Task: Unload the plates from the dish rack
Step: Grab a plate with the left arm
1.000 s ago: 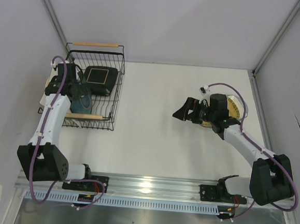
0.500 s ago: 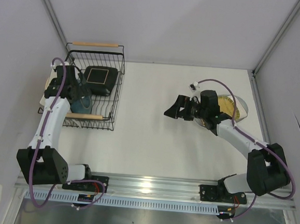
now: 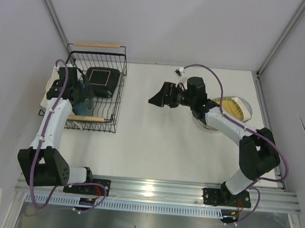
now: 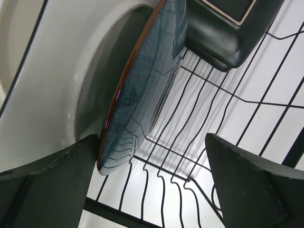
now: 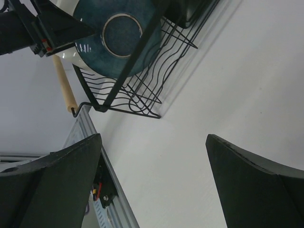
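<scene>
The black wire dish rack stands at the left. In it a dark teal speckled round plate stands on edge against a white plate, and a black square plate lies behind. My left gripper is open inside the rack. In the left wrist view the teal plate has its lower rim beside the left finger. My right gripper is open and empty over the table, pointing at the rack; it also shows in the right wrist view.
A mustard ribbed plate lies on a stack of round plates at the right. The rack's wooden handles sit at its far and near ends. The metal rail runs along the near edge. Walls close in on both sides.
My right arm has swung left from the plate stack towards the rack, gripper open and empty. My left arm has hardly moved.
</scene>
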`<state>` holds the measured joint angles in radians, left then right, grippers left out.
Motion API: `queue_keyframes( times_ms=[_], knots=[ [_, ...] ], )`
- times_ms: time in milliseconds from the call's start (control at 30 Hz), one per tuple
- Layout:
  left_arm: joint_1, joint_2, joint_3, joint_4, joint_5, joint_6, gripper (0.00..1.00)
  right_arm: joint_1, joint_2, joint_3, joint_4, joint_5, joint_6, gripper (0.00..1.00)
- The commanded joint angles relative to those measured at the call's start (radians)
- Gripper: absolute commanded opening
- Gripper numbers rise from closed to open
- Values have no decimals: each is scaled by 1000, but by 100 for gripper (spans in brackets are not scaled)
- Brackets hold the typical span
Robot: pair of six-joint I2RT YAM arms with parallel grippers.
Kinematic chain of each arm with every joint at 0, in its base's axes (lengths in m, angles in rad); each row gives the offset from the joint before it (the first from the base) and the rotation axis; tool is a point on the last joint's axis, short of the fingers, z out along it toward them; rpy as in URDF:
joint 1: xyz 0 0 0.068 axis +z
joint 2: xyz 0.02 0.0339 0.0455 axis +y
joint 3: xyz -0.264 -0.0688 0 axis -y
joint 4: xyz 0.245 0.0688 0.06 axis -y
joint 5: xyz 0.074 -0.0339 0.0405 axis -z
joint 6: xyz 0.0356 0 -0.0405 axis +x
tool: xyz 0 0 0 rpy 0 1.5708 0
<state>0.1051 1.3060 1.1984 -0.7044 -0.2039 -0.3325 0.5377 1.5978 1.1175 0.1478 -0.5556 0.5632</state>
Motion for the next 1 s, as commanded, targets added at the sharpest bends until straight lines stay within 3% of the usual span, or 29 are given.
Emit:
queue_keyframes(
  times_ms=[0,133,333,500,600,633,767,967],
  knots=[
    [2,16,-5,39,12,-5,100,22,68,97,58,-32,33,100],
    [1,61,-3,59,-12,-2,95,34,90,81,93,-44,55,100],
    [1,107,-14,86,15,1,71,38,87,38,99,-49,52,100],
    [-1,102,-19,98,21,7,59,36,77,21,99,-49,50,99],
    [1,102,-17,102,44,9,41,38,73,24,92,-50,49,98],
    [-1,102,-17,105,53,9,29,36,67,24,88,-49,44,98],
    [1,95,-16,120,130,1,0,36,47,33,38,-18,9,98],
    [-1,59,7,125,196,-10,0,25,2,70,-96,60,-69,99]
  ],
)
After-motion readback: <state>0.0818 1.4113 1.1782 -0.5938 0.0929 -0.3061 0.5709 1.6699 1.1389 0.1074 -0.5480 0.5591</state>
